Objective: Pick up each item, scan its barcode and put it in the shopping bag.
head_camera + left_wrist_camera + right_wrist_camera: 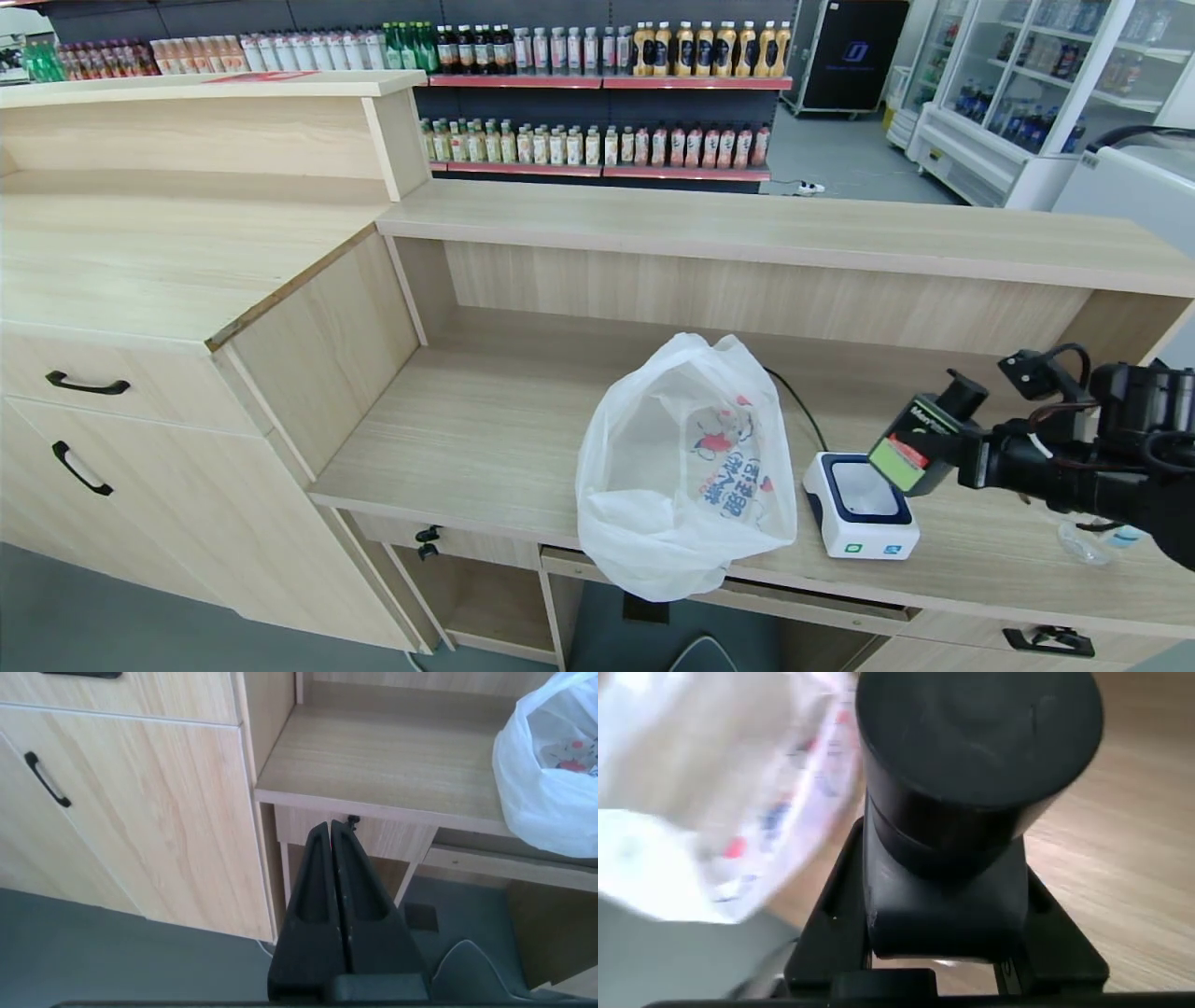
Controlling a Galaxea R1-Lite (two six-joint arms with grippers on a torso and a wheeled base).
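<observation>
Item: a black cylindrical container (920, 446) with a dark round cap and a green-and-red label. It lay tilted, cap end pointing far and right, clamped in the right gripper (971, 459). It hung just above the right edge of the scanner, apart from it. In the right wrist view the container (976, 775) sat cap-first between the two black fingers (831, 919) of the right gripper (945, 922).

Scanner: a white box-shaped barcode scanner (861, 509) with a dark glass top, near the front edge of the light wooden counter (485, 439). A thin black cable (798, 406) ran from it towards the far side.

Bag: a white translucent plastic shopping bag (686, 467) with red and blue print. It stood open-mouthed just left of the scanner, its lower part sagging over the counter's near edge.

Left gripper (333, 835): fingers pressed together with nothing between them. It was held low, in front of the counter's near left corner, beside the tall wooden cabinet (140, 812) with black handles.

Surroundings: shelves of bottled drinks (597, 51) beyond the counter – glass-door coolers (1027, 84) far right.

Unclear: a small clear plastic object (1088, 541) on the counter under the right arm was partly covered and could not be identified. The bag's contents were not discernible through the plastic – the container's label faced away from the wrist camera.
</observation>
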